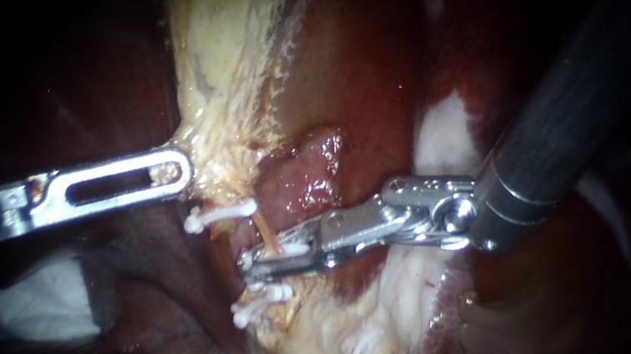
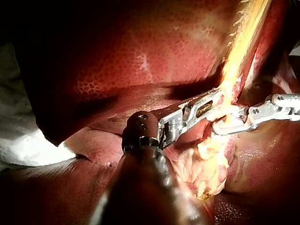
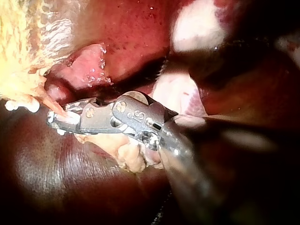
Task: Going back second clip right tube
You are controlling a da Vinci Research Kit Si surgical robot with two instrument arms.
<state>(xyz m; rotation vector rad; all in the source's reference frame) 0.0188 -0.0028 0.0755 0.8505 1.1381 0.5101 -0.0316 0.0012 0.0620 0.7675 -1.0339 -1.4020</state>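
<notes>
Down by the thin tube [image 1: 262, 229], right instrument [image 1: 249, 268] is clamping both jaws onto a white clip [image 1: 286, 250], left instrument [image 1: 184, 171] is pinching yellowish tissue [image 1: 219, 74], jaws squeezed tight

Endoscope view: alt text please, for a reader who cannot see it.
The right instrument, entering from the right, has its jaws shut on a white clip around a thin tube. Two more lie nearby, an upper clip and a lower clip. The left instrument rests against pale fatty tissue.
</notes>
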